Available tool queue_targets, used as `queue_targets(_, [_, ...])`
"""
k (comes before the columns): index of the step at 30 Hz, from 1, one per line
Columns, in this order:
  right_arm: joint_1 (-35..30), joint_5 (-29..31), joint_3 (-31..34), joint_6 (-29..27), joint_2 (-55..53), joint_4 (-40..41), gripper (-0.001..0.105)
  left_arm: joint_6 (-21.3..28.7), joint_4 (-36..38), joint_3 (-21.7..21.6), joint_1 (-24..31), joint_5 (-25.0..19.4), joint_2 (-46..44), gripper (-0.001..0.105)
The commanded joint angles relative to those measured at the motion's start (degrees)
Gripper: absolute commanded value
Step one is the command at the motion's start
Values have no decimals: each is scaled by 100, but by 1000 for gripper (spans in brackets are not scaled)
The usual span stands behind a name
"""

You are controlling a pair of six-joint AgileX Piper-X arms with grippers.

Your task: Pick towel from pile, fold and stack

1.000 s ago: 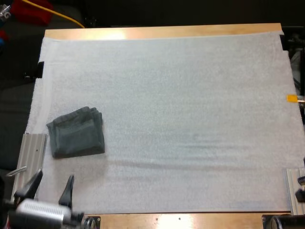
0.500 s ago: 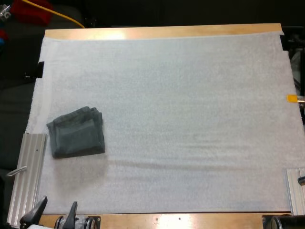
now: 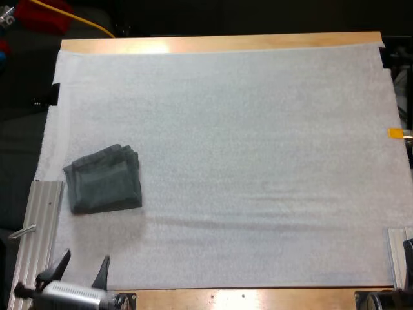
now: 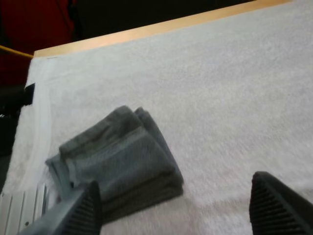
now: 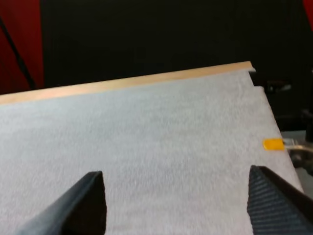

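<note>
Left gripper: at the near left corner of the mat. Half a second ago only its tips poked over the table's near edge, and now it's back out over the mat, a touch to the right of where it stood a second ago.
Left fingers: spread wide with nothing between them, the same gap as before.
Towel: dark grey-green and folded, lying flat on the mat close to its left edge, just beside the far end of the metal rail. It hasn't budged across all three moments.
Towel against left gripper: it lies ahead of the fingers on the far side, and the high view shows them apart with bare mat between.
Right gripper: looks out over bare mat toward the table's far edge.
Right fingers: standing well apart, holding nothing.
</note>
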Motion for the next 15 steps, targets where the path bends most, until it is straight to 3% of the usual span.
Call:
queue_targets(1, [-20, -41, 90, -4, -230, -243, 61, -21, -249, 100, 0, -59, -786, 61])
queue_targets(9, [-20, -41, 913, -4, -216, -1169, 61, -21, -1397, 1162, 0, -46, -785, 61])
queue_targets(15, [-20, -41, 1414, -4, -215, -1238, 61, -21, -1661, 1666, 0, -46, -776, 61])
